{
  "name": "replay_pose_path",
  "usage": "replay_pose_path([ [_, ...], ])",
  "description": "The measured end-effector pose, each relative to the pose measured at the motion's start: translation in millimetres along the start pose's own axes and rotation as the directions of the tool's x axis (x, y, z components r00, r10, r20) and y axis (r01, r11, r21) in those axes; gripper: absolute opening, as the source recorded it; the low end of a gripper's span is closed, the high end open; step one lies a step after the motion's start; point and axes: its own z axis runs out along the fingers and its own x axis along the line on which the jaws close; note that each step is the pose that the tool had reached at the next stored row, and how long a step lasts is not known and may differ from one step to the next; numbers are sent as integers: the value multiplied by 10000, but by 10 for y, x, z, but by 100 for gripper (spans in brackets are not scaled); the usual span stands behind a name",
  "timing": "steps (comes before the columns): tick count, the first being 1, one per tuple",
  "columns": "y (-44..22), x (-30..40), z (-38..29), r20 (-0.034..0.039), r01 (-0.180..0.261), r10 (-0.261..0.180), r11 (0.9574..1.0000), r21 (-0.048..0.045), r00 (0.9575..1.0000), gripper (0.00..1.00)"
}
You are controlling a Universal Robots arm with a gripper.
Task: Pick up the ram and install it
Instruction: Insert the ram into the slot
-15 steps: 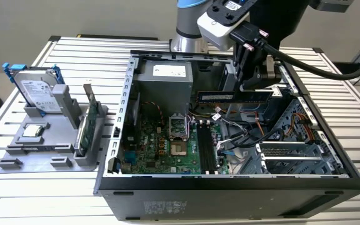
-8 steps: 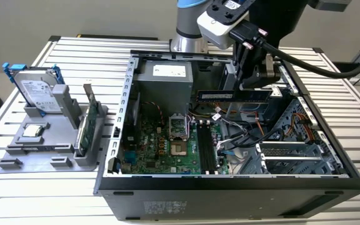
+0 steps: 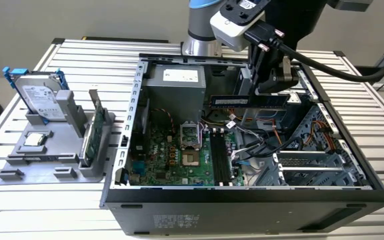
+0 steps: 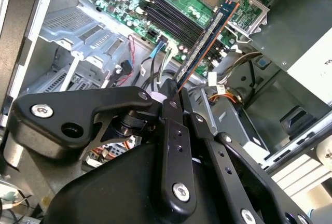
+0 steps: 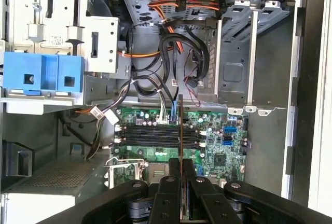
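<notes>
My gripper [image 3: 273, 95] is shut on the ram [image 3: 248, 101], a thin blue stick with dark chips. It hangs level above the inside of the open computer case [image 3: 245, 195], over the cables beside the motherboard [image 3: 172, 160]. In the second wrist view the ram [image 4: 206, 40] sticks out from the gripper [image 4: 174, 88] toward the black memory slots [image 4: 168, 19]. In the first wrist view the ram [image 5: 180, 130] is seen edge-on, crossing over the slots [image 5: 150, 136], held at the gripper [image 5: 181, 168]. The slots [image 3: 219, 159] lie well below the stick.
On the exterior view's left, a grey tray [image 3: 52, 172] holds a silver hard drive with blue rails [image 3: 42, 97], an upright green card [image 3: 95, 131] and a small chip [image 3: 35, 140]. Inside the case are a power supply [image 3: 173, 82], loose cables [image 3: 262, 145] and drive bays [image 3: 312, 165].
</notes>
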Motion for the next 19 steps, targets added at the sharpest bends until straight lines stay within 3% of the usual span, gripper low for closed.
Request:
replay_pose_path([
  [19, 9, 69, 2, 1, -7, 7, 10000, 0, 10000, 0],
])
